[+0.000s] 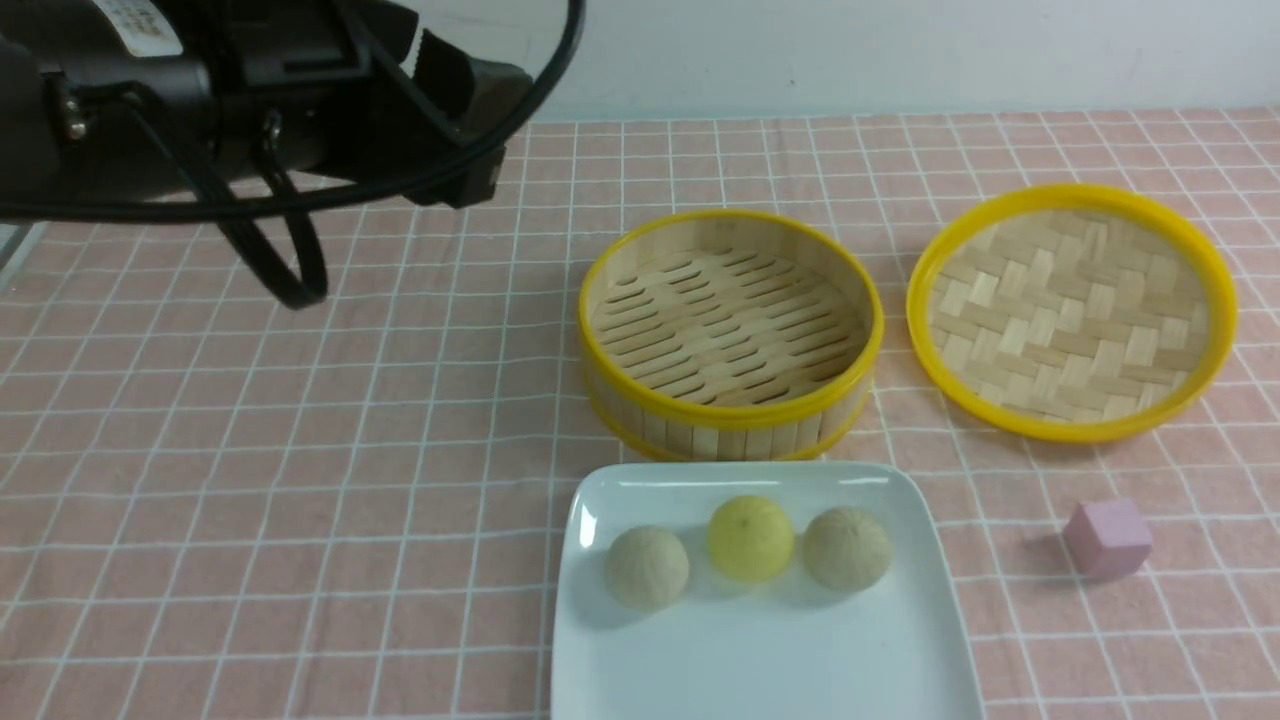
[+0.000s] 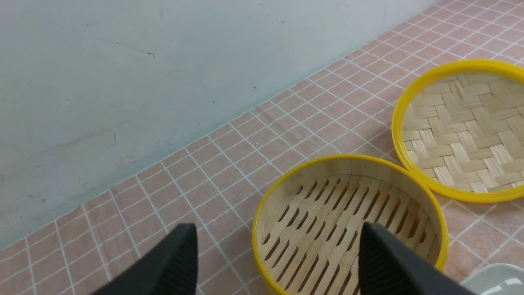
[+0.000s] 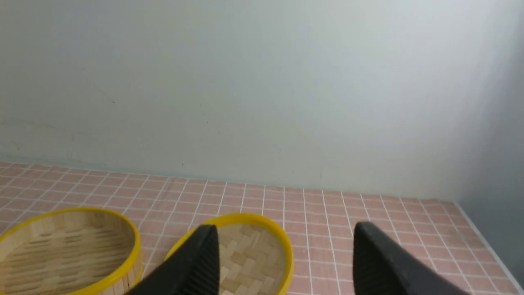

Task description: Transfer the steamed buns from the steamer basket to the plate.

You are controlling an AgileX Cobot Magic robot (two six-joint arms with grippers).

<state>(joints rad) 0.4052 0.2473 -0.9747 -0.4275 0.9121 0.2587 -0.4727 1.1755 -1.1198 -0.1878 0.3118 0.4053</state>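
Three steamed buns lie in a row on the white plate (image 1: 760, 660) at the front: a beige one (image 1: 647, 567), a yellow one (image 1: 751, 537) and another beige one (image 1: 847, 547). Just behind the plate, the steamer basket (image 1: 730, 415) stands with nothing in it; its rim shows in the left wrist view (image 2: 327, 157) and the right wrist view (image 3: 73, 209). My left gripper (image 1: 495, 135) hangs high at the back left, open and holding nothing (image 2: 278, 233). My right gripper (image 3: 284, 229) is open too, with nothing between its fingers, and does not show in the front view.
The shallow woven lid (image 1: 1072, 310) lies right of the basket, nearly touching it (image 2: 450, 67). A pink cube (image 1: 1107, 538) sits right of the plate. A pale wall bounds the back of the pink checked cloth (image 1: 300, 500).
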